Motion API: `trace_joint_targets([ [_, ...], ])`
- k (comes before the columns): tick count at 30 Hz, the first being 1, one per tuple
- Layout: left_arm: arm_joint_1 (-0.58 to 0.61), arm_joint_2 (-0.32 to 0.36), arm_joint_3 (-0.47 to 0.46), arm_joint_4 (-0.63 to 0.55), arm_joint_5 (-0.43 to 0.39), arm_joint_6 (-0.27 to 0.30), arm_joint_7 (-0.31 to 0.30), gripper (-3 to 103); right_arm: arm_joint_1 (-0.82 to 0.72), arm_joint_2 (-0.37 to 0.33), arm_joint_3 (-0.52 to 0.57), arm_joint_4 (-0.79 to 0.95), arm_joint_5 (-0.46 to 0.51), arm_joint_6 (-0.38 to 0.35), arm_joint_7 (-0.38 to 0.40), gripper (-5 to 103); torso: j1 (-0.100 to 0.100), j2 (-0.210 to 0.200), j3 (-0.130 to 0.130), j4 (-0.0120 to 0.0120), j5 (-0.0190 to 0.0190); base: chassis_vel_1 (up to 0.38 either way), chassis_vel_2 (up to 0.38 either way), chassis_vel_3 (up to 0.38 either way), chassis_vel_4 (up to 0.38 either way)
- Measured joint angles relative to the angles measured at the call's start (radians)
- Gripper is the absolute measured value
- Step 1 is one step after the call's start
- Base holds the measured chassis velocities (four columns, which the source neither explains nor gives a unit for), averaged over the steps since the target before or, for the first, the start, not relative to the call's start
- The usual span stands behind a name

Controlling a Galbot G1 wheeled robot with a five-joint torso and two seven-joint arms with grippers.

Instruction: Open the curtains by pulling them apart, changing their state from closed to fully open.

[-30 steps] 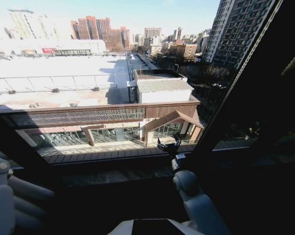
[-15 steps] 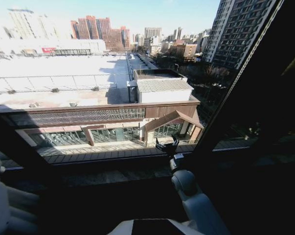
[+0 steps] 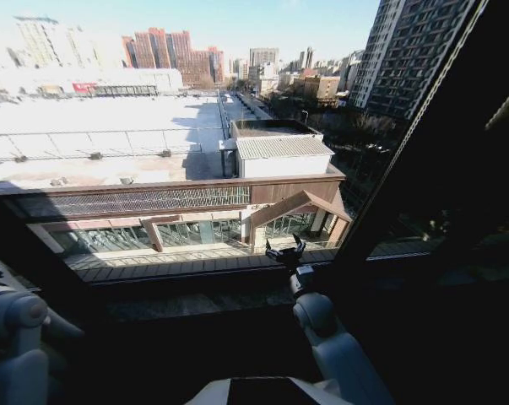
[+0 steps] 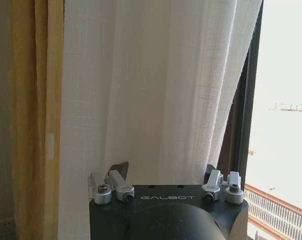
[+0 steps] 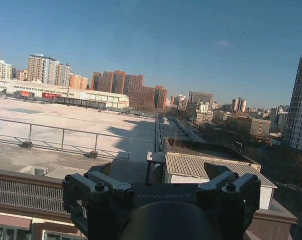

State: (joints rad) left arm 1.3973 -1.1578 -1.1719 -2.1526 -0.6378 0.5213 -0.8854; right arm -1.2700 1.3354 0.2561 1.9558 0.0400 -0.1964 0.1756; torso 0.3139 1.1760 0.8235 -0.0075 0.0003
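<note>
In the left wrist view the curtains (image 4: 151, 90) hang as a sheer white pleated panel, bunched beside a black window frame bar (image 4: 243, 115). My left gripper (image 4: 163, 174) faces this fabric, open, with nothing between its fingers. Whether it touches the cloth I cannot tell. In the head view my left arm (image 3: 13, 337) sits low at the left corner. My right gripper (image 3: 285, 251) is held up before the window sill, open and empty. The right wrist view has that right gripper (image 5: 161, 172) pointing at bare glass and the city outside.
A yellow-tan drape (image 4: 33, 120) hangs beside the white panel. A dark sill (image 3: 195, 291) runs along the bottom of the window, and a thick black frame bar (image 3: 423, 143) slants up on the right. Rooftops and towers lie beyond the glass.
My left arm has shifted at the lower left corner, its rounded joint now raised into view. The right gripper has drifted slightly left.
</note>
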Motion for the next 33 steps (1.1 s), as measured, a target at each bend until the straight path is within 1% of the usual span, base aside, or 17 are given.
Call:
trace_joint_targets([
  [1, 0.0, 0.0, 0.0, 0.0, 0.0, 0.0, 0.0, 73, 0.0, 0.0, 0.0, 0.0, 0.0, 0.0, 0.0, 100, 0.0, 0.0, 0.0, 0.0, 0.0, 0.0, 0.0, 0.0, 0.0],
  [2, 0.007, -0.008, 0.003, -0.022, 0.008, -0.001, -0.022, 78, 0.0, 0.0, -0.005, -0.003, -0.002, 0.0, 0.0, 100, 0.0, 0.0, 0.0, -0.0002, 0.0001, 0.0, 0.0, 0.0, 0.0],
  [3, 0.01, -0.013, 0.003, -0.032, 0.01, -0.002, -0.033, 78, 0.0, 0.001, -0.008, -0.003, -0.002, 0.0, 0.0, 100, 0.0, 0.0, 0.0, -0.0003, 0.0001, 0.0, 0.0, 0.0, 0.0],
  [4, 0.019, -0.021, 0.003, -0.046, 0.01, -0.006, -0.047, 84, 0.0, 0.001, -0.013, -0.004, -0.003, 0.0, 0.0, 100, 0.0, 0.0, 0.0, -0.0003, 0.0001, 0.0, 0.0, 0.0, 0.0],
  [5, 0.028, -0.026, 0.0, -0.056, 0.01, -0.011, -0.054, 89, 0.0, 0.002, -0.016, -0.004, -0.003, 0.0, 0.0, 100, 0.0, 0.0, 0.0, -0.0004, 0.0001, 0.0, 0.0, 0.0, 0.0],
  [6, 0.028, -0.026, 0.0, -0.056, 0.01, -0.011, -0.054, 89, 0.0, 0.002, -0.016, -0.004, -0.003, 0.0, 0.0, 100, 0.0, 0.0, 0.0, -0.0004, 0.0001, 0.0, 0.0, 0.0, 0.0],
  [8, 0.06, -0.044, -0.013, -0.084, 0.01, -0.026, -0.063, 97, 0.006, 0.002, -0.019, -0.006, -0.003, 0.001, 0.0, 100, 0.0, 0.0, 0.0, 0.0, 0.0001, 0.0, 0.0, 0.0, 0.0],
  [9, 0.074, -0.051, -0.016, -0.097, 0.01, -0.03, -0.064, 99, 0.008, 0.001, -0.019, -0.007, -0.003, 0.001, 0.0, 100, 0.0, 0.0, 0.0, -0.0001, 0.0001, 0.0, 0.0, 0.0, 0.0],
  [12, 0.102, -0.066, -0.014, -0.129, 0.011, -0.037, -0.064, 100, 0.013, 0.001, -0.018, -0.007, -0.003, 0.001, 0.0, 100, 0.0, 0.0, 0.0, 0.0, 0.0, 0.0, 0.0, 0.0, 0.0],
  [18, 0.18, -0.145, 0.061, -0.267, -0.001, -0.018, -0.086, 100, 0.014, 0.005, -0.014, -0.003, 0.0, 0.003, 0.0, 100, 0.0, 0.0, 0.0, -0.0002, 0.0002, 0.0, 0.0, 0.0, 0.0],
  [26, 0.243, -0.203, 0.101, -0.324, 0.019, -0.026, -0.096, 100, 0.009, 0.007, 0.011, -0.005, 0.006, 0.005, 0.0, 100, 0.0, 0.0, 0.0, 0.0, 0.0, 0.0, 0.0, 0.0, 0.0],
  [28, 0.263, -0.204, 0.112, -0.338, 0.015, -0.014, -0.05, 100, 0.015, 0.009, 0.012, -0.013, 0.007, 0.006, 0.0, 100, 0.0, 0.0, 0.0, -0.0002, 0.0, 0.0, 0.0, 0.0, 0.0],
  [29, 0.274, -0.198, 0.106, -0.346, 0.001, 0.004, 0.001, 100, 0.018, 0.011, 0.011, -0.018, 0.008, 0.006, 0.001, 100, 0.0, 0.0, 0.0, 0.0, -0.0001, 0.0, 0.0, 0.0, 0.0],
  [30, 0.274, -0.198, 0.106, -0.346, 0.001, 0.004, 0.001, 100, 0.018, 0.011, 0.011, -0.018, 0.008, 0.006, 0.001, 100, 0.0, 0.0, 0.0, 0.0, -0.0001, 0.0, 0.0, 0.0, 0.0],
  [31, 0.28, -0.18, 0.088, -0.348, -0.021, 0.033, 0.083, 100, 0.023, 0.015, 0.006, -0.025, 0.013, 0.006, 0.001, 100, 0.0, 0.0, 0.0, 0.0, 0.0001, 0.0, 0.0, 0.0, 0.0],
  [32, 0.278, -0.166, 0.079, -0.347, -0.027, 0.043, 0.13, 100, 0.026, 0.018, 0.003, -0.029, 0.017, 0.005, 0.001, 100, 0.0, 0.0, 0.0, 0.0001, -0.0001, 0.0, 0.0, 0.0, 0.0],
  [33, 0.27, -0.144, 0.069, -0.334, -0.025, 0.045, 0.202, 100, 0.03, 0.023, 0.0, -0.034, 0.022, 0.003, 0.001, 100, 0.0, 0.0, 0.0, -0.0001, 0.0002, 0.0, 0.0, 0.0, 0.0],
])
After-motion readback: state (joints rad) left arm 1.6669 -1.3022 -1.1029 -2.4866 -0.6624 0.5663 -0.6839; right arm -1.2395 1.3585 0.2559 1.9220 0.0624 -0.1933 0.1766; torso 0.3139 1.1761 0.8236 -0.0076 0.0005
